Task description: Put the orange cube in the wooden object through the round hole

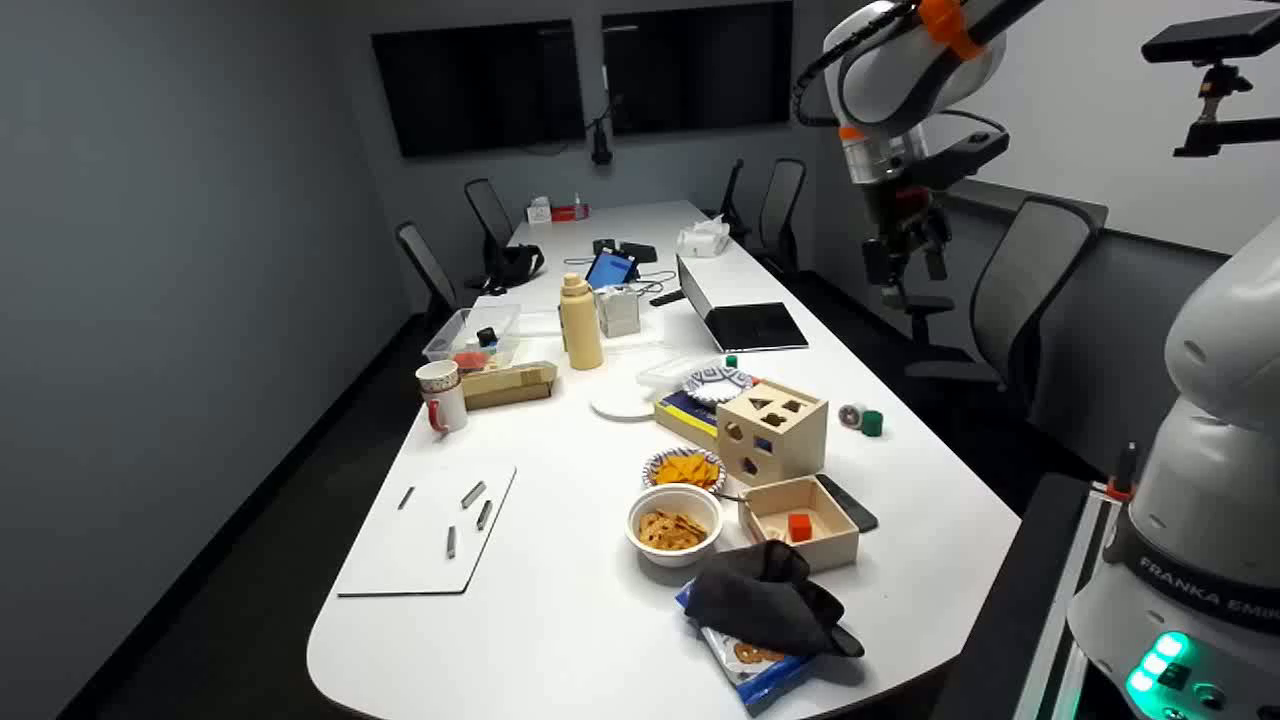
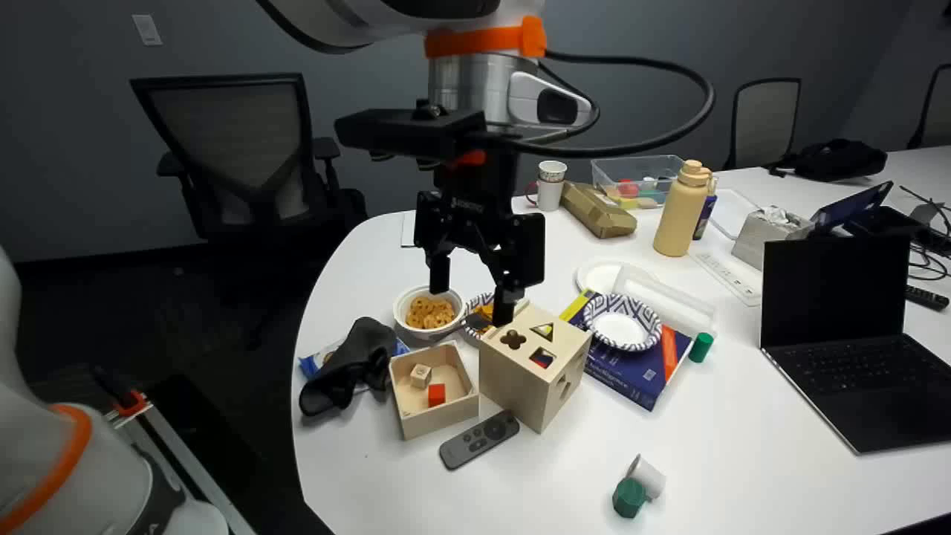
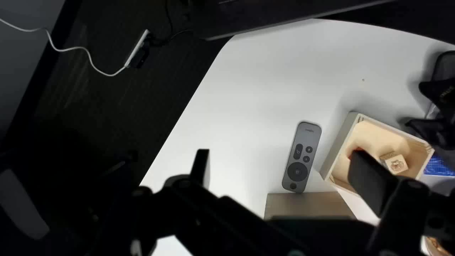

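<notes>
The orange cube (image 2: 437, 394) lies in a shallow wooden tray (image 2: 442, 422) beside the wooden box (image 2: 520, 379). It also shows in an exterior view (image 1: 799, 527); in the wrist view a finger covers most of the cube (image 3: 357, 149). The pale box (image 1: 785, 455) has dark shaped holes in its top and sides. The top holes are a clover, a triangle and a square. A side face has several small holes; I cannot tell which is round. My gripper (image 2: 473, 293) is open and empty, high above the table; in the wrist view its fingers (image 3: 284, 170) are wide apart.
A printed wooden block (image 2: 420, 376) shares the tray. A grey remote (image 2: 479, 440) lies beside tray and box. A snack bowl (image 1: 675, 557), black cloth (image 1: 755, 600), paper bowl on a blue book (image 2: 631, 383), cylinders (image 2: 630, 496) and laptop (image 2: 839, 364) stand around.
</notes>
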`<control>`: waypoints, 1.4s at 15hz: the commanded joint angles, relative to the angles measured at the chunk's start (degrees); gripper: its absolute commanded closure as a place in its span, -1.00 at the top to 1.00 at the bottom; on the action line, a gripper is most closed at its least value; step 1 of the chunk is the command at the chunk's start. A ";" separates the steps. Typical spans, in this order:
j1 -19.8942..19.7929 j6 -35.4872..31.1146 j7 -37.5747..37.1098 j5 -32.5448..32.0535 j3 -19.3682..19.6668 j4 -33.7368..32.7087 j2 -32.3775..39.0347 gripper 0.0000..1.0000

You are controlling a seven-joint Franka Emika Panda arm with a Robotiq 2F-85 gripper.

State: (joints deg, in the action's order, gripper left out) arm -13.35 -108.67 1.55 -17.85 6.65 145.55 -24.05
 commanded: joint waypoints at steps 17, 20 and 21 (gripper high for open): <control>8.80 -23.29 -33.85 14.24 -7.64 -0.42 21.73 1.00; 10.03 -31.84 -42.11 15.56 -7.32 1.49 26.81 1.00; 10.47 -35.01 -44.56 15.47 -7.05 2.18 28.33 1.00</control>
State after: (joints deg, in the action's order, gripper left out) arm -4.20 -136.28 -36.18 -3.95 -1.11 146.21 0.24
